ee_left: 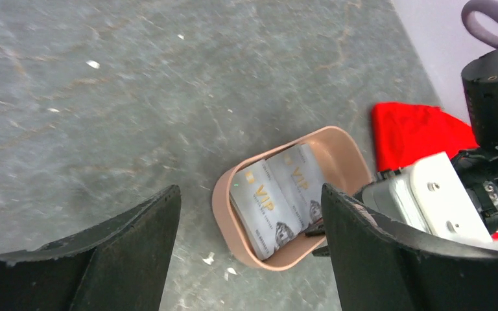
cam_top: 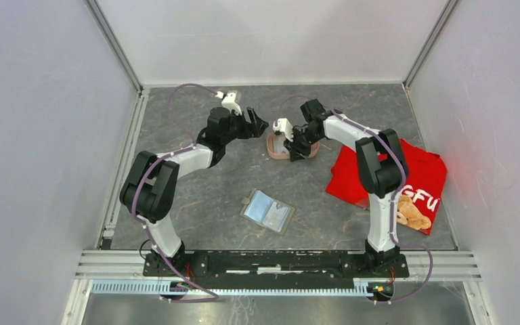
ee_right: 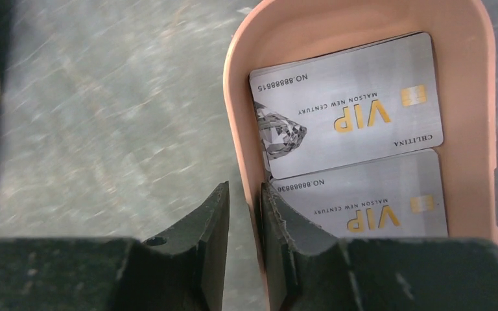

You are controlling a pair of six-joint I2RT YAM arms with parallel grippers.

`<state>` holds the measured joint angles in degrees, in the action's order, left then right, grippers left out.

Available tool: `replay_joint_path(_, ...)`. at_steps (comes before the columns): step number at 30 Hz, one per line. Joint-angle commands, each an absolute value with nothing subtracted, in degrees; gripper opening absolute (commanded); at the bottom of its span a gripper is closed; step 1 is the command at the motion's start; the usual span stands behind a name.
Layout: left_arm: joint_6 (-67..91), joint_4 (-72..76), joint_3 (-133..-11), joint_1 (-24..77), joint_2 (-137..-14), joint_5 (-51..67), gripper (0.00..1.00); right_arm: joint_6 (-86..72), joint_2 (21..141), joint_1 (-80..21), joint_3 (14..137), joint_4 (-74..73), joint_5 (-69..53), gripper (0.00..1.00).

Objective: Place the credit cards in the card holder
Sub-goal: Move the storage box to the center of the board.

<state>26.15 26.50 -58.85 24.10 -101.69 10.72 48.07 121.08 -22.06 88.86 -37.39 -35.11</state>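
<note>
Right gripper [ee_right: 245, 191]: jaws drawn nearly together astride the long wall of the pink oval tray [ee_right: 363, 19], one black finger outside and one inside; whether they pinch the wall cannot be told. The credit cards [ee_right: 347, 107], thin brushed-silver rectangles with rounded corners, gold VIP lettering and a diamond print, lie flat side by side in the smooth tray, at 11 o'clock of those fingers. Left gripper [cam_top: 254, 125] hovers with jaws spread wide at 9 o'clock of the tray, while the card holder [cam_top: 268, 211] lies opened flat on the grey veined table [cam_top: 210, 196] at 6 o'clock, well apart from both.
</note>
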Motion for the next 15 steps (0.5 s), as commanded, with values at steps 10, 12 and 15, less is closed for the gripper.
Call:
replay_joint_path(10, 41.35, 42.01, -45.73, 25.4, -94.54, 24.3, 0.75, 54.21, 102.39, -22.93, 71.02, -40.03, -39.2, 0.48)
replay_joint_path(12, 42.1, 42.03, -45.62, 26.74, -93.77, 24.47, 0.74, 53.3, 99.89, -21.94, 71.38, -40.28, -41.9, 0.55)
replay_joint_path(15, 41.94, 41.06, -45.43, 29.39, -92.39, 23.06, 0.73, 50.93, 96.81, -19.31, 73.15, -40.52, -46.32, 0.61)
